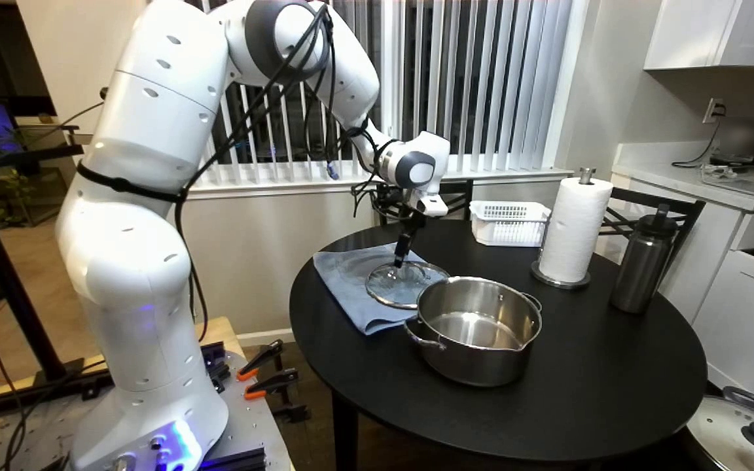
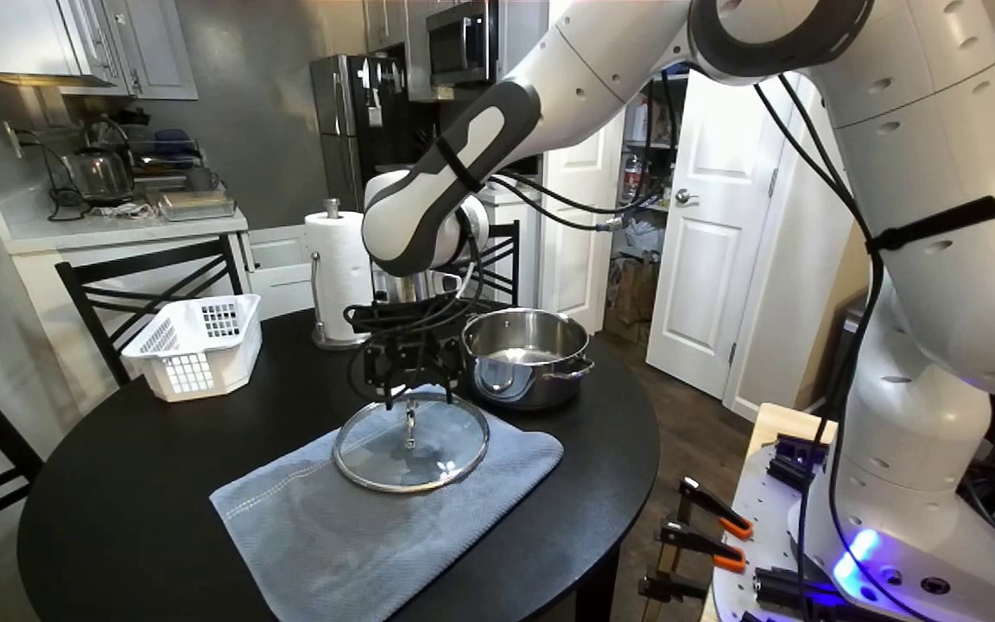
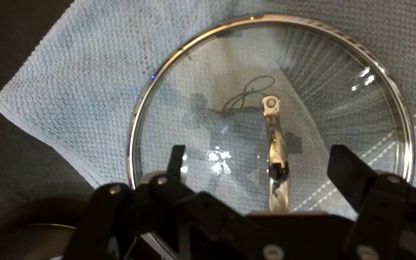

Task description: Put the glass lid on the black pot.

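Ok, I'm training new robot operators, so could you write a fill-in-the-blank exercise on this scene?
1. The glass lid lies on the blue towel, not yet on the two-handled ____.
2. The gripper is not shut but ____.
3. In the wrist view, the lid's handle shows between the gripper's two ____.
4. In an exterior view, the paper towel roll shows between the white basket and the metal ____.

Missing words: pot; open; fingers; bottle.

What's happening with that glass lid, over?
Gripper open, holding nothing. Glass lid lying on blue towel. Metal pot uncovered; nothing seen blocking the way.
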You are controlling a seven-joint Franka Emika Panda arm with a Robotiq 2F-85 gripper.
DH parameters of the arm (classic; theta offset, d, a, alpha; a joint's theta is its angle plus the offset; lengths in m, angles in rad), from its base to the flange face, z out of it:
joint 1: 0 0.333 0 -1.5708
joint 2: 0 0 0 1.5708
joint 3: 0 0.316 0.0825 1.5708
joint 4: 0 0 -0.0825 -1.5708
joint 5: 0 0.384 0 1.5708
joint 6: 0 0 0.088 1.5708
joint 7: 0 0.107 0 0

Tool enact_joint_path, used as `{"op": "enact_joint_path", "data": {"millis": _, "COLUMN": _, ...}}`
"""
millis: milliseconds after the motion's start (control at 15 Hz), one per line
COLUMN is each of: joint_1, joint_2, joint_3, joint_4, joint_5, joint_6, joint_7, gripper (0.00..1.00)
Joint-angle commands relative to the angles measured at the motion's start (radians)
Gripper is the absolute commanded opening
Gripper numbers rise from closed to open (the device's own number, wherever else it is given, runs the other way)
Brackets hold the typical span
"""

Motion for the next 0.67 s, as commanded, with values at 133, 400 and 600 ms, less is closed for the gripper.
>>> {"op": "enact_joint_path", "data": {"millis": 133, "joint_1": 0.028, "joint_2": 0.072, "joint_3": -0.027, "joint_4": 0.083, "joint_5": -0.057, "joint_6": -0.022, "joint_7": 0.042, "gripper": 1.0}}
{"op": "enact_joint_path", "data": {"millis": 400, "joint_1": 0.028, "joint_2": 0.107, "joint_3": -0.042, "joint_4": 0.106, "joint_5": -0.078, "joint_6": -0.018, "joint_7": 0.046, "gripper": 1.0}}
{"op": "enact_joint_path", "data": {"millis": 600, "joint_1": 0.019, "joint_2": 0.11, "joint_3": -0.034, "joint_4": 0.112, "joint_5": -0.065, "joint_6": -0.022, "joint_7": 0.018, "gripper": 1.0}}
